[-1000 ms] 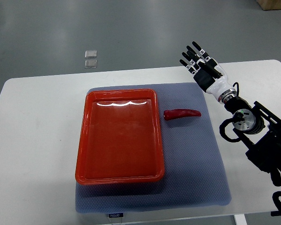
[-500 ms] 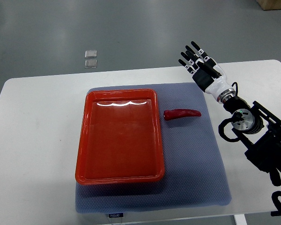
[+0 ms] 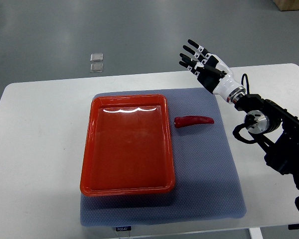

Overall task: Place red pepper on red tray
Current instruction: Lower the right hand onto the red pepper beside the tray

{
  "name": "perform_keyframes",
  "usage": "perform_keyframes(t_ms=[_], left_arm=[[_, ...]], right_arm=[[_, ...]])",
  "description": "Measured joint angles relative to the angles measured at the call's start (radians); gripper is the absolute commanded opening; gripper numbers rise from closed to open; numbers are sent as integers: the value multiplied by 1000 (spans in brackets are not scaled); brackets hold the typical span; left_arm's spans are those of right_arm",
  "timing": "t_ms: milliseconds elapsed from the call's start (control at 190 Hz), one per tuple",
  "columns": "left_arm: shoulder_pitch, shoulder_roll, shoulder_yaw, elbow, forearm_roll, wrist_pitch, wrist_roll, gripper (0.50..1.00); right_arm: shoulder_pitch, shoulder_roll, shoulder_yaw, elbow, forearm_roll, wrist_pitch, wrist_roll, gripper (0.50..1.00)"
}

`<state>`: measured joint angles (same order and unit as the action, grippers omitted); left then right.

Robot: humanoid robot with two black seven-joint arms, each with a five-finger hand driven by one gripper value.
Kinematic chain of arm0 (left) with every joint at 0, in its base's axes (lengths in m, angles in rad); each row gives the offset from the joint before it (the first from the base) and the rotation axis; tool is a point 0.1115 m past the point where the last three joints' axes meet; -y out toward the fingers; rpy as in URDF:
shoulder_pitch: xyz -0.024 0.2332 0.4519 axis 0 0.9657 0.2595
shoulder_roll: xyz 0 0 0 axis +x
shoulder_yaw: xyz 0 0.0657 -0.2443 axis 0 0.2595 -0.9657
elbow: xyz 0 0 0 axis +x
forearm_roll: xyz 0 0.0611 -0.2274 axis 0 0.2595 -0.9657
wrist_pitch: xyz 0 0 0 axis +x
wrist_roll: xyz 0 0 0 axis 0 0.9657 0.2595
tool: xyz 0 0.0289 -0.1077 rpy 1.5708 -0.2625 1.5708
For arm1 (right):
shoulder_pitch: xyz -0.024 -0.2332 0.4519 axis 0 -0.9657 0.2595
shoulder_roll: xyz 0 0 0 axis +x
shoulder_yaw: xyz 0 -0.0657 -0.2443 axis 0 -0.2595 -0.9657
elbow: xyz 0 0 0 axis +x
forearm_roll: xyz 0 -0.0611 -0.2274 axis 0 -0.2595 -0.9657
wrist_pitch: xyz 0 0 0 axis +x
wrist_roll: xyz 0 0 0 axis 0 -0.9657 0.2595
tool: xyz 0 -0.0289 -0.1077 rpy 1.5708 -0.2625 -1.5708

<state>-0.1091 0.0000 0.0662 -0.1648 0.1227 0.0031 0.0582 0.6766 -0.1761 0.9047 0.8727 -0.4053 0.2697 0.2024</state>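
Red pepper (image 3: 194,121): lying on the grey mat (image 3: 209,169), just right of the red tray (image 3: 127,144), not in it. My right hand (image 3: 203,63): fingers spread wide, empty, above the bench (image 3: 35,149) far edge. Small label on the mat's front edge, unreadable.

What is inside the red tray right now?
Nothing: the red plastic tray shows only its bare glossy floor. The red pepper lies outside it on the grey-blue mat. The tray hides the mat beneath it.
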Motion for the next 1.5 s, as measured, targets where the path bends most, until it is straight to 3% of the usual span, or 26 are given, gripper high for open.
perform_keyframes(t_ms=[500,653,811,963,1374,1500], left_arm=[[0,0,0,-5,0,-7,0,1000],[0,0,-1,-4,0,-9,0,1000],[0,0,-1,-6,0,-11,0,1000],[0,0,0,-6,0,-12,1,1000],[0,0,0,-1,0,-12,1,1000],[0,0,0,-1,0,-12,1,1000]], right_arm=[[282,-296,-614,141,-342,-99,-39,907],[383,-354,-794,191,-414,-151,-105,909],[493,-391,-968,234,-450,-144,-200,909],[570,-397,-1049,266,-451,-119,-243,909],[564,-299,-1061,251,-440,-140,-241,903],[548,-273,-1061,239,-440,-157,-239,864]])
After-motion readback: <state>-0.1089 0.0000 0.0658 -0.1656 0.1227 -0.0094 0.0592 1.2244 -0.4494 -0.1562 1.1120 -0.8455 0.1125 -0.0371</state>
